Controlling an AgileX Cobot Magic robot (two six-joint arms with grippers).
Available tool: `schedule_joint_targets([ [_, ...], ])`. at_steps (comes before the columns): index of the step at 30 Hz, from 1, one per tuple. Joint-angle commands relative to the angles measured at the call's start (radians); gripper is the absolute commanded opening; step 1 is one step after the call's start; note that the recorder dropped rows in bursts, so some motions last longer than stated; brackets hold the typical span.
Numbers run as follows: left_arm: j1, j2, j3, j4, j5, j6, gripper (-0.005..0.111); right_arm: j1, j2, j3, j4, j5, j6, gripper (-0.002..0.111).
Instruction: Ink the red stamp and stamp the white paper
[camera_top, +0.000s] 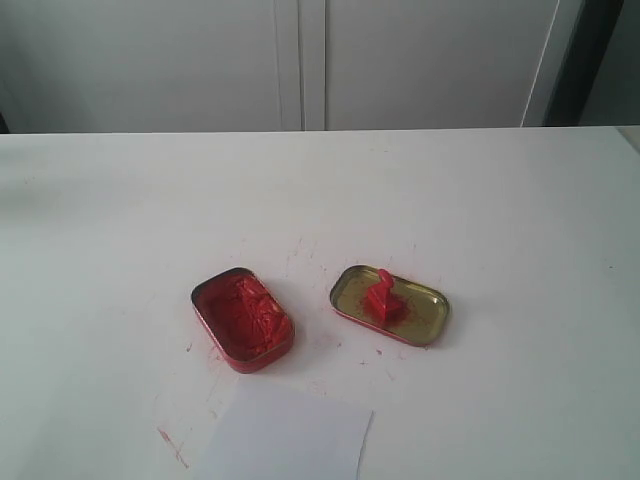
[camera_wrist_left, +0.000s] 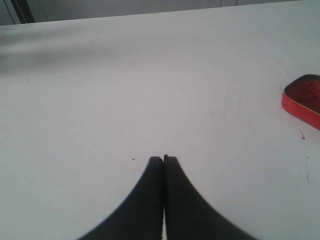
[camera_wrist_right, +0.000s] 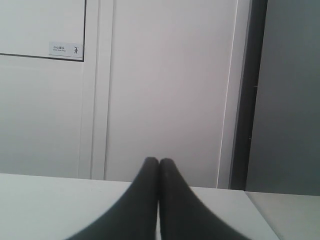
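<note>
Nearest, white paper (camera_top: 285, 437) flat on the table (camera_top: 520, 220); behind it, red ink tin (camera_top: 243, 318) beside gold lid (camera_top: 420, 318), red stamp (camera_top: 381, 295) standing inside the lid; left gripper (camera_wrist_left: 163, 159) and right gripper (camera_wrist_right: 159, 161) both closed, empty.

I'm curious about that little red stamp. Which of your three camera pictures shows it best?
The exterior view: the red stamp sits plainly visible in the gold lid. The left wrist view catches only an edge of the red ink tin, no stamp. The right wrist view faces the wall and shows none of it.
</note>
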Motion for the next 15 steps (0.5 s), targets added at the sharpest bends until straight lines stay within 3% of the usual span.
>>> schedule_joint_targets([
  [1,0.0,-0.005,0.005,-0.005,-0.004,-0.004,0.0,-0.003,-0.004,0.007,-0.005,-0.014,0.0,0.0],
  [15,0.0,-0.005,0.005,-0.005,-0.004,-0.004,0.0,-0.003,-0.004,0.007,-0.005,-0.012,0.0,0.0],
])
